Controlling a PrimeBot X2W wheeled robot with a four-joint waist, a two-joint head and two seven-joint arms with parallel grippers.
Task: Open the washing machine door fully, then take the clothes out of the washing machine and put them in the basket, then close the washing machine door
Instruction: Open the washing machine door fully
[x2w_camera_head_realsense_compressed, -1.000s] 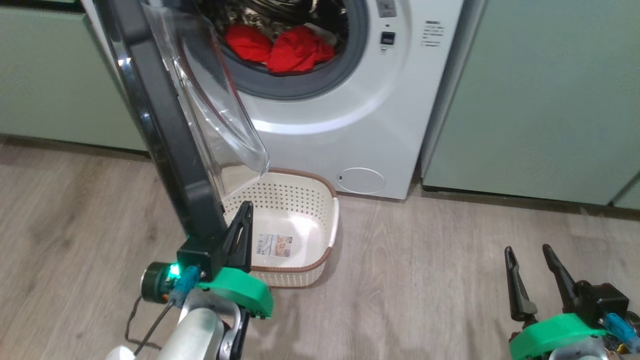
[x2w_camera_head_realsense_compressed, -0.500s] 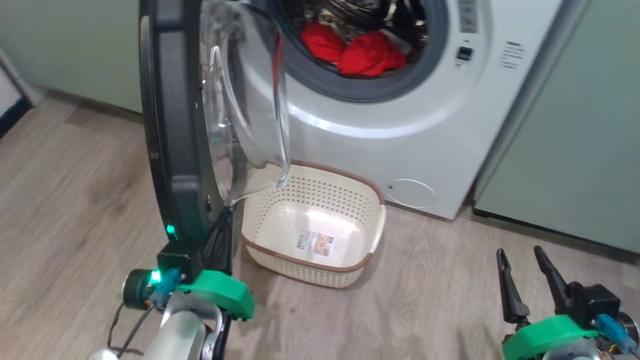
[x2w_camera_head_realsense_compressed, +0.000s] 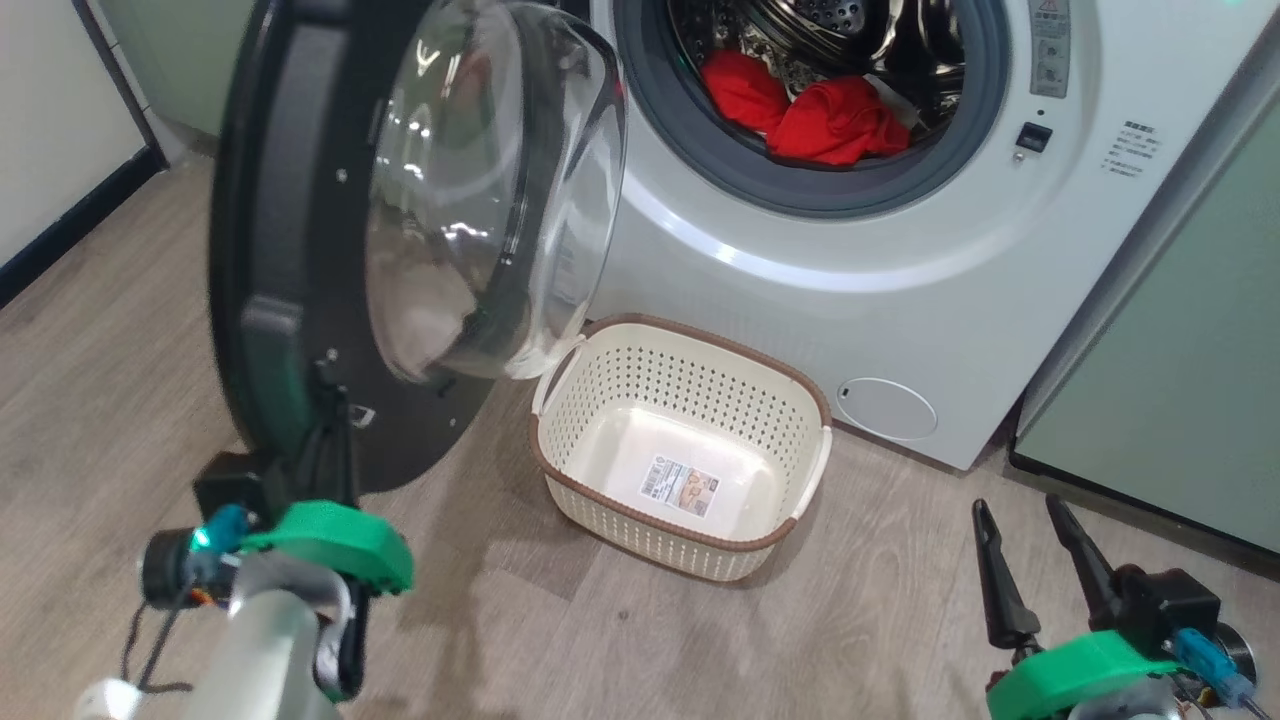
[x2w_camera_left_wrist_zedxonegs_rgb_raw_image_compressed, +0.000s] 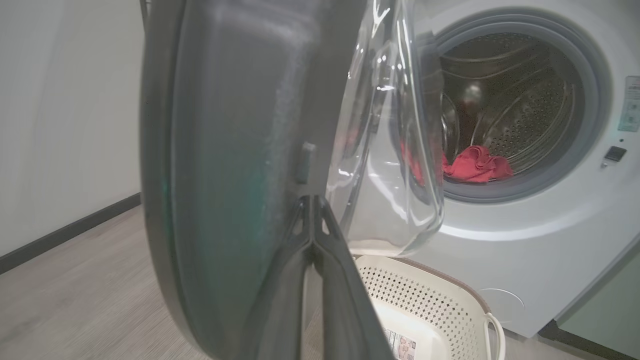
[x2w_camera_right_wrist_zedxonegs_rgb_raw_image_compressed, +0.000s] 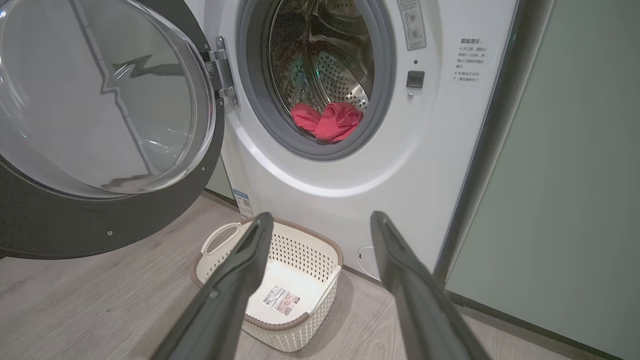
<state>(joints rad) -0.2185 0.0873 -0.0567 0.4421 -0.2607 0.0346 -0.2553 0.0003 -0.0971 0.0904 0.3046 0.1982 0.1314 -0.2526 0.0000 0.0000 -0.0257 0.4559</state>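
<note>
Red clothes (x2w_camera_head_realsense_compressed: 810, 115) lie in a small heap at the bottom of the steel drum (x2w_camera_head_realsense_compressed: 870, 30), at the top of our head view. A grey ring (x2w_camera_head_realsense_compressed: 700, 150) goes around the round opening of the white washer (x2w_camera_head_realsense_compressed: 900, 300).

At the upper left of that frame the door (x2w_camera_head_realsense_compressed: 280, 250) stands swung wide open. Its black rim faces us and its clear glass bowl (x2w_camera_head_realsense_compressed: 480, 200) bulges to the right. Just under the bowl, in the middle of the frame, the basket (x2w_camera_head_realsense_compressed: 640, 390) sits on the wood floor (x2w_camera_head_realsense_compressed: 900, 560), near the front of the washer. We see a paper label (x2w_camera_head_realsense_compressed: 682, 485) on its bottom. A small round flap (x2w_camera_head_realsense_compressed: 888, 408) is on the washer just right of the basket.

In our left wrist view, our left gripper (x2w_camera_left_wrist_zedxonegs_rgb_raw_image_compressed: 313, 210) is clenched. Its two dark fingers are pressed tip to tip, right against the dark inner side of the door. In the head view it sits at the lower left, at the door's bottom edge.

Our right gripper (x2w_camera_head_realsense_compressed: 1020, 520) is at the lower right of the head view, over the floor. Its fingers are spread apart, and it is well apart from the basket. A pale green cabinet (x2w_camera_head_realsense_compressed: 1180, 400) stands at the right edge, beside the washer.
</note>
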